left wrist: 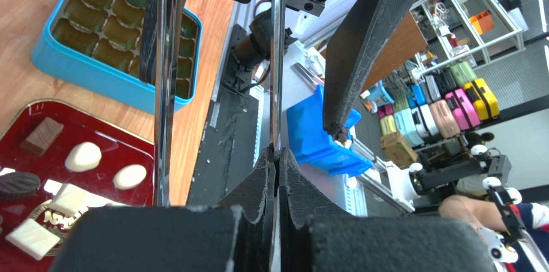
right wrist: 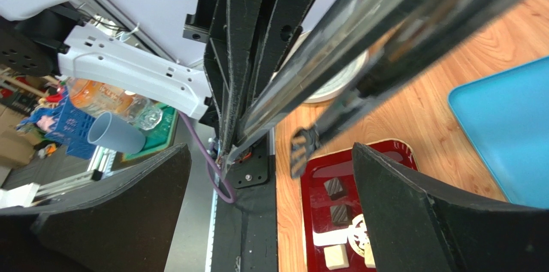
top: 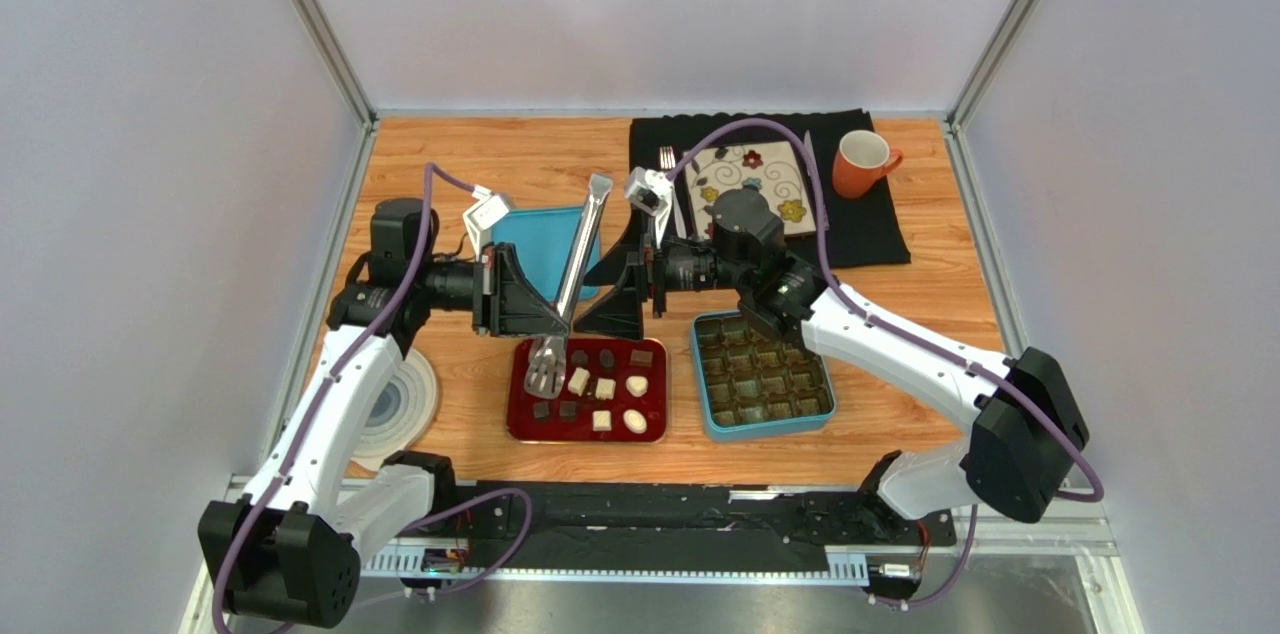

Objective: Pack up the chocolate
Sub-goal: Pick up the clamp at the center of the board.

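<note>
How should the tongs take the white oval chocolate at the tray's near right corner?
From straight above, close the tongs across the narrow width of the white oval chocolate. It lies flat and low; the red tray has its rim close on two sides, so a sideways approach looks blocked.

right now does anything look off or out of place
The left gripper pinches only one arm of the metal tongs; the other arm stands free beside it. Nothing looks spilled or broken.
</note>
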Available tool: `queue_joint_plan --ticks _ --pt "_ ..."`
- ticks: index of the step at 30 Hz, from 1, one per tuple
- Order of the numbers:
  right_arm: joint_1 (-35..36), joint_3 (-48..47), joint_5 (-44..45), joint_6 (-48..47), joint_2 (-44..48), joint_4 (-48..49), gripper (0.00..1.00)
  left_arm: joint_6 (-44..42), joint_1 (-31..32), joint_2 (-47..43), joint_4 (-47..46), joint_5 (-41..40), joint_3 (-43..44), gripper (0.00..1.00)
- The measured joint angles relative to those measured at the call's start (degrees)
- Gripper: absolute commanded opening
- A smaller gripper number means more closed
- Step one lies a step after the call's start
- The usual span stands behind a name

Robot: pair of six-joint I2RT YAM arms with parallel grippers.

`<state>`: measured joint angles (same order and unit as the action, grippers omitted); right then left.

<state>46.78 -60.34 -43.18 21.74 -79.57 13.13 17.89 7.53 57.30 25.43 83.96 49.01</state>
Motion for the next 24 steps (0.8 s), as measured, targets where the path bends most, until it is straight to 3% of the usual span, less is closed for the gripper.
queue_joint_plan --ticks 9,15,24 --pt "0.0 -2.3 -1.7 3.7 -3.3 5.1 0.94 3.3 0.7 -1.6 -4.7 0.1 -1.0 0.0" --pt "0.0 -2.3 -0.3 5.2 -4.1 7.4 0.81 5.5 0.7 -2.3 -6.7 0.2 -2.6 0.0" --pt "0.0 -2.8 1.3 5.5 -4.2 7.6 0.55 8.2 0.8 -3.0 -10.4 0.2 -2.8 0.0"
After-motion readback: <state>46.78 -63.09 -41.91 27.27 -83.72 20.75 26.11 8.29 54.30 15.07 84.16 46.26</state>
